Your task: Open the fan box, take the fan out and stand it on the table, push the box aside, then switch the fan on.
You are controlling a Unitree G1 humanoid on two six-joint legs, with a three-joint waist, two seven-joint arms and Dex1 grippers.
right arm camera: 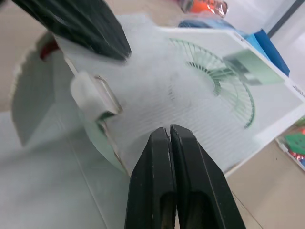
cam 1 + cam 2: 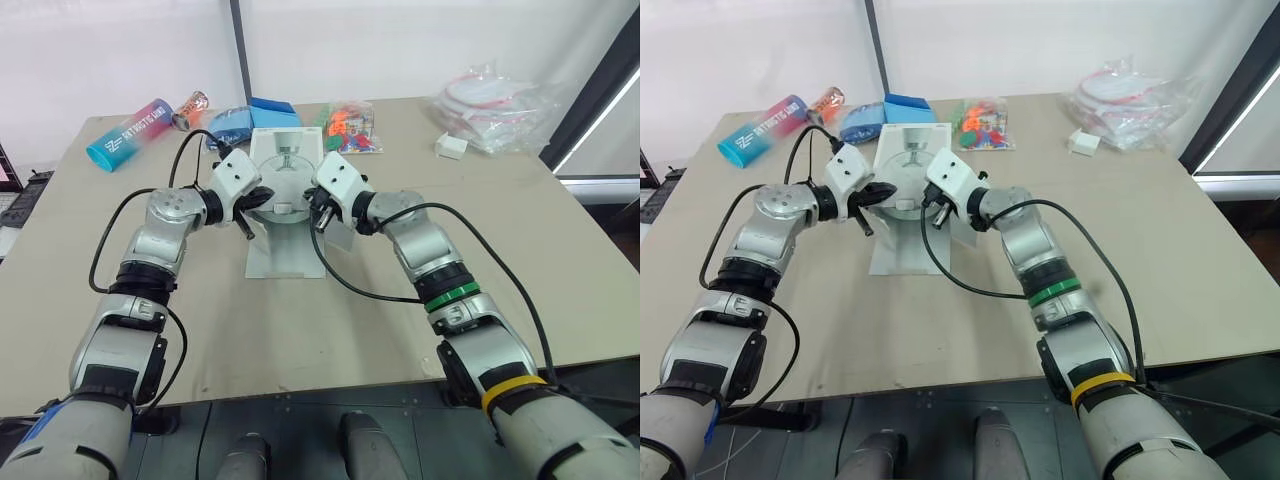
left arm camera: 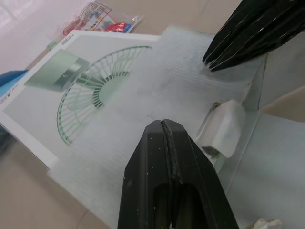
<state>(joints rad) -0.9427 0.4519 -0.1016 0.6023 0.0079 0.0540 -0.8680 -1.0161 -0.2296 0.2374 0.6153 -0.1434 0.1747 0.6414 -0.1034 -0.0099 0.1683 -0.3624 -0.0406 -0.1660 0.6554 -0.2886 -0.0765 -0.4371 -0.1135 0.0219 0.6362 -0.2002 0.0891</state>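
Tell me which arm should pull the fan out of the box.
Left, narrowly. Both sit shut against the wrapped fan, but the left gripper looks closer to its white plastic part than the right gripper.

The fan (image 3: pixel 176 95) sits under a hazy white wrap that blurs its detail, the left gripper (image 2: pixel 250 205) and right gripper (image 2: pixel 318 212) cover the open mouth of the fan box (image 2: pixel 285 255), and its raised flap hides the lower edge of a blue box (image 2: pixel 272 106).
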